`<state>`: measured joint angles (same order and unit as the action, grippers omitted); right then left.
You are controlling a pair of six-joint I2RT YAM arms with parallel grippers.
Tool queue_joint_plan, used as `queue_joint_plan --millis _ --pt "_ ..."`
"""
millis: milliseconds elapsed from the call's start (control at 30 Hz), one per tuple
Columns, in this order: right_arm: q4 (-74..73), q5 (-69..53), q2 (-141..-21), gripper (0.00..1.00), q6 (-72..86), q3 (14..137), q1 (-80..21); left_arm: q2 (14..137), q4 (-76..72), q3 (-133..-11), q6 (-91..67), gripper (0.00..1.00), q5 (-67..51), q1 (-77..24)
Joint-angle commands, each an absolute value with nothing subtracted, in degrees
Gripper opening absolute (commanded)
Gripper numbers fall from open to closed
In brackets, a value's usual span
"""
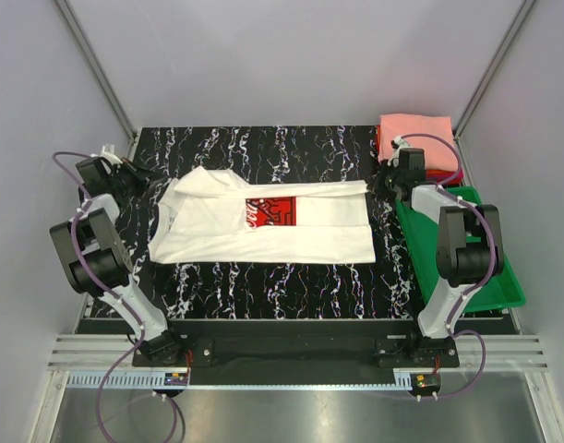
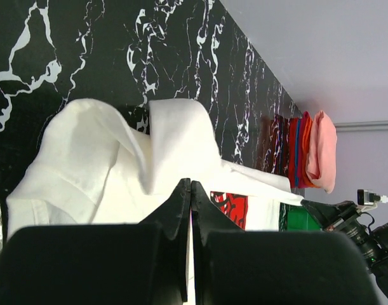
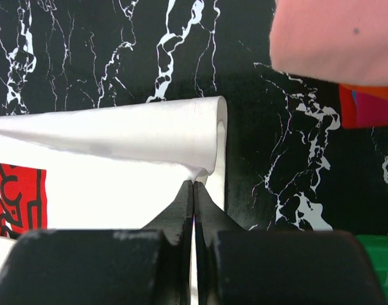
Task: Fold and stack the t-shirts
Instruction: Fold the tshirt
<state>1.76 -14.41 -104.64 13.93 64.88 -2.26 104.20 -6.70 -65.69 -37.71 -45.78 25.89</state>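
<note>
A cream-white t-shirt [image 1: 291, 242] with a red chest print [image 1: 270, 213] lies spread across the black marble table, its far edge partly folded over toward the middle. My left gripper [image 1: 158, 182] is shut at the shirt's left shoulder end, where the white cloth [image 2: 86, 165] lies in a fold below the empty fingertips [image 2: 183, 190]. My right gripper [image 1: 379, 187] is shut on the far right hem corner, and the white cloth [image 3: 117, 190] is pinched to a point at its tips [image 3: 187, 190]. A folded stack with a salmon-pink shirt [image 1: 415, 137] on top sits at the back right.
A green plastic tray [image 1: 503, 288] stands along the right edge beside the right arm. Orange and red folded shirts [image 3: 368, 105] lie under the salmon one [image 3: 333, 38]. Grey walls and frame posts close in the table.
</note>
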Motion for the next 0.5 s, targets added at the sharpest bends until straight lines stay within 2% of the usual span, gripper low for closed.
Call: queue_joint_plan --millis 0,367,400,467 --pt "3.5 -12.1 -101.0 0.00 14.9 63.8 -2.0 100.0 -5.4 -63.5 -35.9 0.00 -44.5 26.6" --pt "4.3 -14.9 -99.1 0.00 17.9 58.2 -2.0 100.1 -3.5 -60.6 -34.5 0.00 -43.9 27.0" --pt "3.8 -14.3 -99.1 0.00 18.1 58.1 -2.0 100.2 -3.1 -60.9 -34.0 0.07 -43.8 26.5" --pt "2.2 -14.3 -99.1 0.04 18.6 57.9 -1.9 100.5 -2.6 -62.2 -32.7 0.14 -43.9 25.6"
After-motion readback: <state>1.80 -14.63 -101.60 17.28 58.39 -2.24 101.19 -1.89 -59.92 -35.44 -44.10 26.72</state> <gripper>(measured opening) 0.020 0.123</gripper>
